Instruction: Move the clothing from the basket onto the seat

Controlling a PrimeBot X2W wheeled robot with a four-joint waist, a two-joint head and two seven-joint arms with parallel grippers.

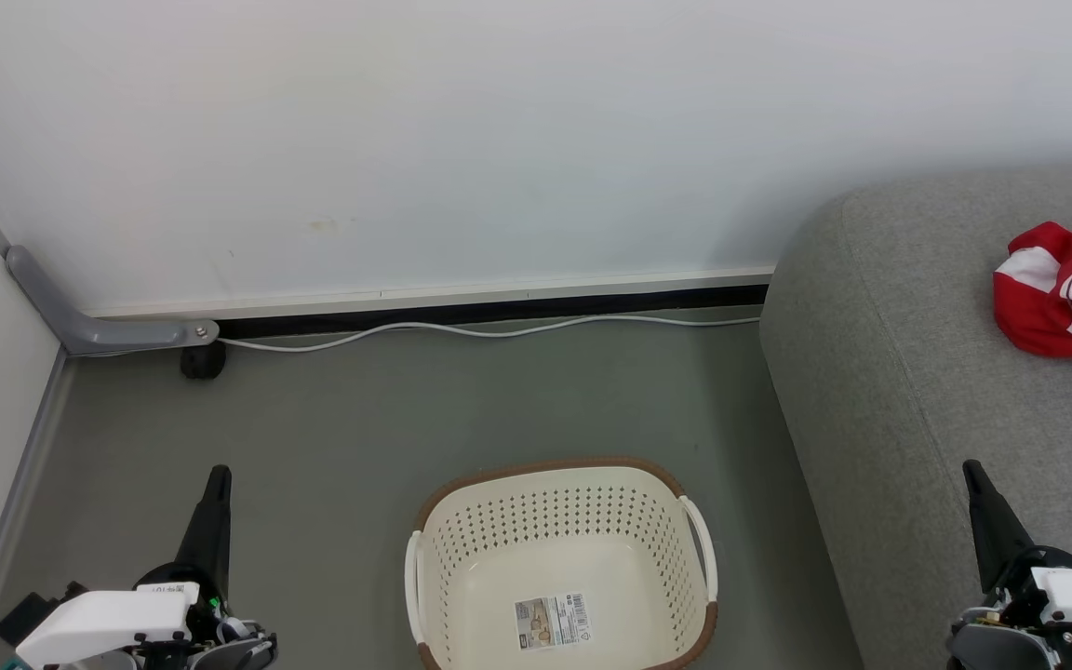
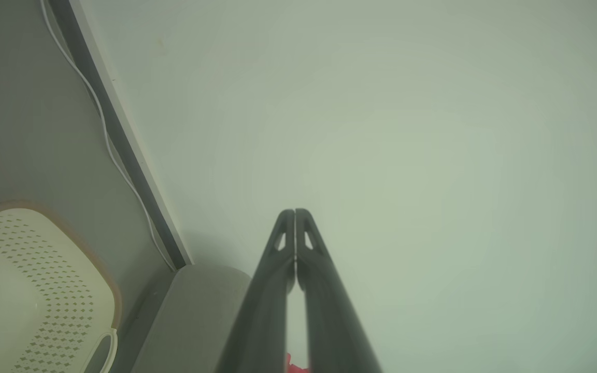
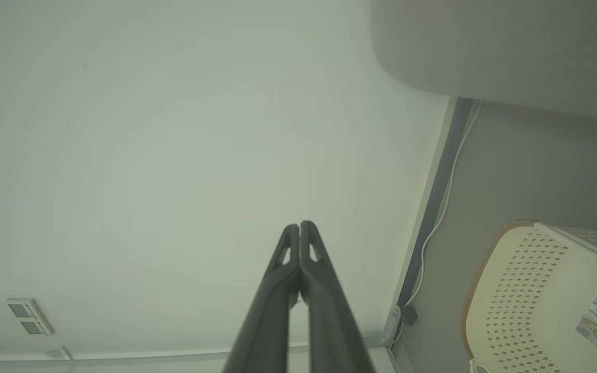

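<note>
L gripper (image 1: pixel 218 479) is sitting low-left, fingers pressed together, holding nothing, tips pointing fwd at the wall. R gripper (image 1: pixel 971 473) is sitting low-right, likewise pressed together & empty, hanging over the sofa (image 1: pixel 917 391) front edge. Basket (image 1: pixel 555 521) is standing on the floor btwn the two, showing just its label (image 1: pixel 550 622), no clothing inside. Clothing (image 1: pixel 1071 288) is lying bunched on the sofa, fwd & right of R gripper, well apart from L; its heap is running off-frame, so long axis unclear. R arm is nearer. Task is not looking done, imo.
</note>
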